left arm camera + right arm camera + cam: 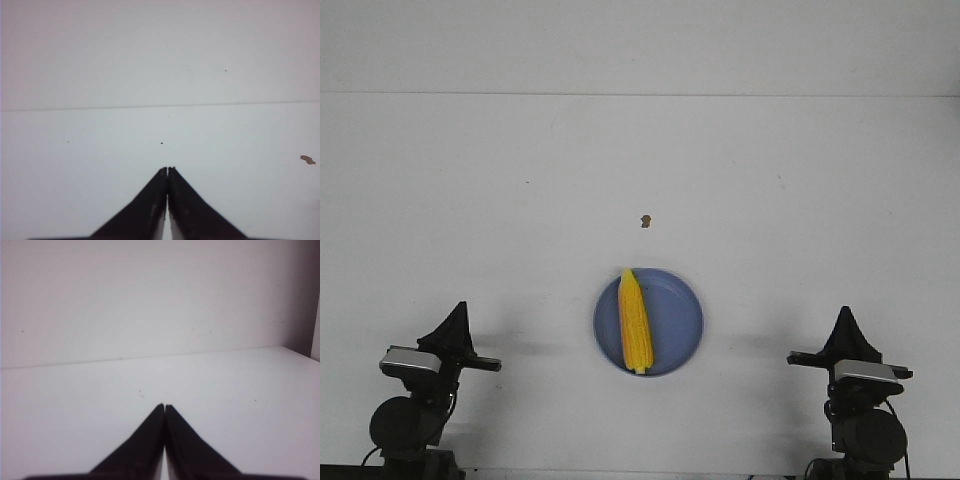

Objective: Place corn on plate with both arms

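The yellow-orange corn (635, 322) lies lengthwise on the left half of the round blue plate (678, 322), its pointed end away from me, near the table's front middle. My left gripper (458, 306) is shut and empty, well left of the plate at the front left; in the left wrist view its tips (167, 169) touch over bare table. My right gripper (844, 311) is shut and empty, well right of the plate at the front right; in the right wrist view its tips (164, 406) touch. Neither wrist view shows the corn or plate.
A tiny brown speck (645, 221) lies on the white table beyond the plate and also shows in the left wrist view (307, 159). The table's far edge meets a white wall (640, 45). A dark edge (314, 300) stands at the right wrist view's side.
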You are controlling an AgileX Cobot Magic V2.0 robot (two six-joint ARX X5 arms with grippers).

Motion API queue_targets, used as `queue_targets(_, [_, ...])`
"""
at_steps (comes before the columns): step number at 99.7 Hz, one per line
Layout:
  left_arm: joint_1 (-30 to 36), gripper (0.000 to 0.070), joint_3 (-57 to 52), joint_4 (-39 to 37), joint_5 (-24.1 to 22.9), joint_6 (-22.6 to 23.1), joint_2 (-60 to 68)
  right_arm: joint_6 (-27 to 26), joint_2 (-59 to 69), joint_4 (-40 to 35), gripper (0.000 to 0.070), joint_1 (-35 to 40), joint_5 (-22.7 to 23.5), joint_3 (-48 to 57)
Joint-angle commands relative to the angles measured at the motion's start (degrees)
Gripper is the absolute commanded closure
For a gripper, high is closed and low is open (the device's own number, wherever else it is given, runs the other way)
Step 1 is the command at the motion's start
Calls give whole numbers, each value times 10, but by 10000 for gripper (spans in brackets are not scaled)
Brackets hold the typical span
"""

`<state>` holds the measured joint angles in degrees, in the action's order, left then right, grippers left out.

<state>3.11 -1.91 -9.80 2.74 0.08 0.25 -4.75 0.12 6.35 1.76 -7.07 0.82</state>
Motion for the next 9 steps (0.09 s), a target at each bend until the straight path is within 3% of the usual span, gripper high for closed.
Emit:
queue_targets(1, [-1, 685, 11, -6, -2, -3, -1, -3, 0, 7, 700, -1, 1, -1])
queue_targets(9, [-1, 685, 11, -6, -2, -3, -1, -3, 0, 7, 700, -1, 1, -1])
